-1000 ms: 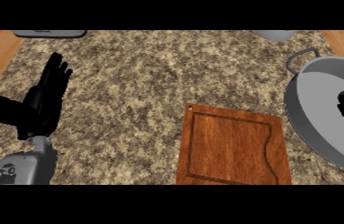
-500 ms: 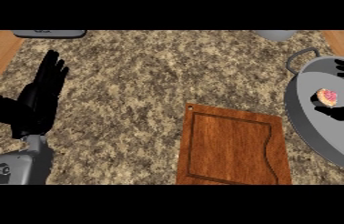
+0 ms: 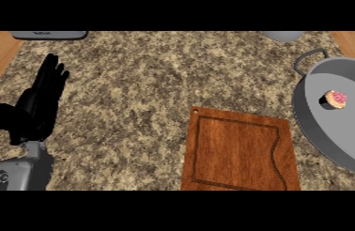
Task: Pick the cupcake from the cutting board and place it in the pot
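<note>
— Changed since a moment ago? Cupcake (image 3: 335, 99) in about the same spot in the grey pot (image 3: 312, 117), tipped on its side, pink top facing right; half a second back, the right hand was still at it. Cutting board (image 3: 239, 152) bare, same spot on the worktop (image 3: 173, 75).

— And the hand? Left hand (image 3: 38, 108) at the left edge, fingers straight and apart, pointing far, holding nothing. Cupcake well apart from it, far across to the right. Right hand out of sight.

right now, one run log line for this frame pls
cupcake: in pot | cutting board: bare | left hand: open, resting | right hand: not in view
</note>
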